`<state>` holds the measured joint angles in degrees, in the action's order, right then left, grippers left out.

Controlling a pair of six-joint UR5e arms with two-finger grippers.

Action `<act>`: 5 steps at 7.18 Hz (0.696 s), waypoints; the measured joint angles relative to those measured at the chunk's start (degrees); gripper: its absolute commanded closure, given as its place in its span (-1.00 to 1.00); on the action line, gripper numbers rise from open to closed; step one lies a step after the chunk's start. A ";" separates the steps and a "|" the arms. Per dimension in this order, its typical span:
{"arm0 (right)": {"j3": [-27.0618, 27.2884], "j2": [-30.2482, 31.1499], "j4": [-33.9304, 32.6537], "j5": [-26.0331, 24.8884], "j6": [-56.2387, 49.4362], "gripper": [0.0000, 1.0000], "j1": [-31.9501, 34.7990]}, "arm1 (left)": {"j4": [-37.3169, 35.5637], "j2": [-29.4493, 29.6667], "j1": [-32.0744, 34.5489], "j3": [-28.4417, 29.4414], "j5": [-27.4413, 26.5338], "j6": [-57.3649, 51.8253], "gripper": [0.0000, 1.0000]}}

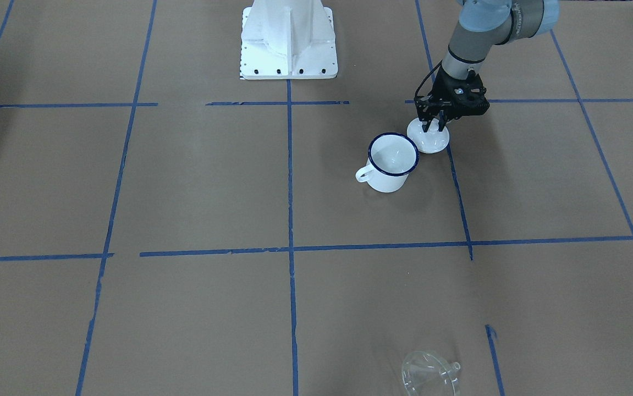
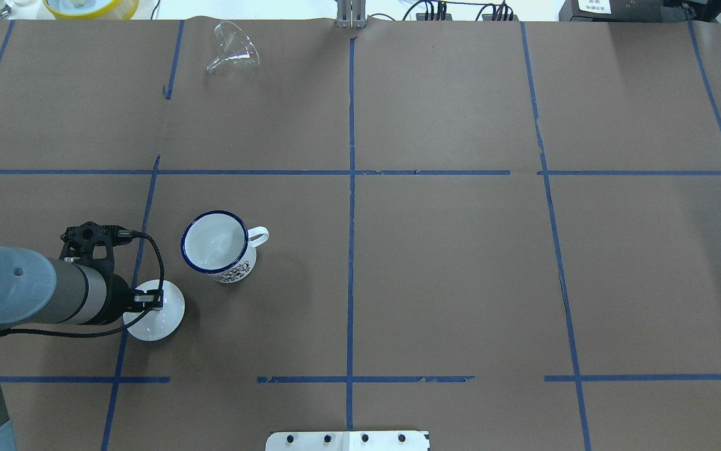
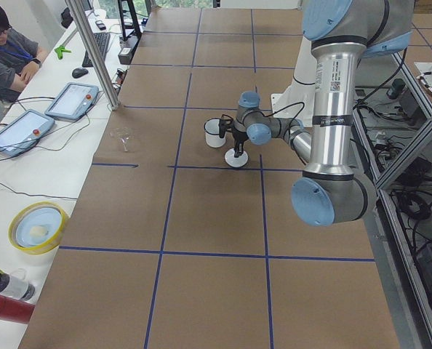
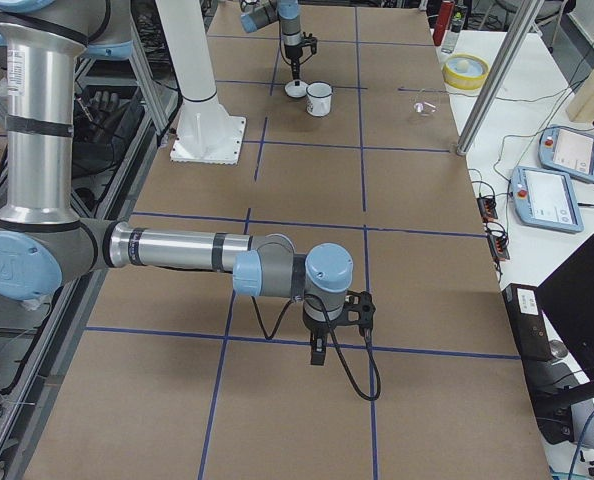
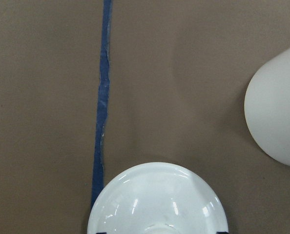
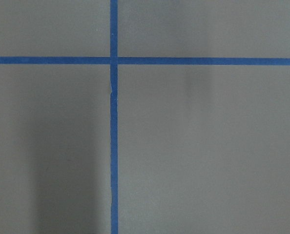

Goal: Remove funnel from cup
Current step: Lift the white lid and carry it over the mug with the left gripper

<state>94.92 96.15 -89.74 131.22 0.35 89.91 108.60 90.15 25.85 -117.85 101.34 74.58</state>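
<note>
The clear funnel (image 1: 430, 374) lies on its side on the brown paper at the table's far edge, well away from the cup; it also shows in the overhead view (image 2: 233, 47). The cup (image 1: 392, 162), a white mug with a dark blue rim, stands upright and empty (image 2: 217, 245). My left gripper (image 1: 433, 126) hangs over a white round lid (image 1: 429, 140) that lies beside the cup. Its dark fingertips show at both sides of the lid in the left wrist view (image 5: 222, 229), spread apart around the knob. My right gripper (image 4: 320, 350) hangs over bare paper far from both; I cannot tell whether it is open or closed.
The white robot base (image 1: 289, 44) stands at the table's near edge. Blue tape lines (image 2: 351, 188) cross the brown paper. A yellow dish (image 2: 88, 6) and tablets (image 3: 70, 98) lie on the bench beyond the far edge, where an operator (image 3: 5, 51) sits.
</note>
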 measured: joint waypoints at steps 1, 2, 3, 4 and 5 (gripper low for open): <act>0.00 0.00 0.00 0.00 0.00 -1.00 0.00 | -1.56 -0.13 0.50 -2.17 0.13 -0.28 1.00; 0.00 0.00 0.00 0.00 0.00 -1.00 0.00 | -4.96 -0.20 2.18 -5.76 0.57 -1.58 1.00; 0.00 0.00 0.00 0.00 0.00 -1.00 0.00 | -9.82 -0.09 4.36 -9.99 1.03 -3.28 1.00; 0.00 0.00 0.00 0.00 0.00 -1.00 0.00 | -15.33 0.32 6.03 -14.52 1.29 -4.20 1.00; -0.01 0.00 0.00 0.00 0.00 -1.00 0.00 | -20.30 2.20 7.64 -17.97 1.47 -4.60 1.00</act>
<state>94.91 96.15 -89.74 131.22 0.35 89.91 88.30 92.35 33.49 -135.82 102.81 69.99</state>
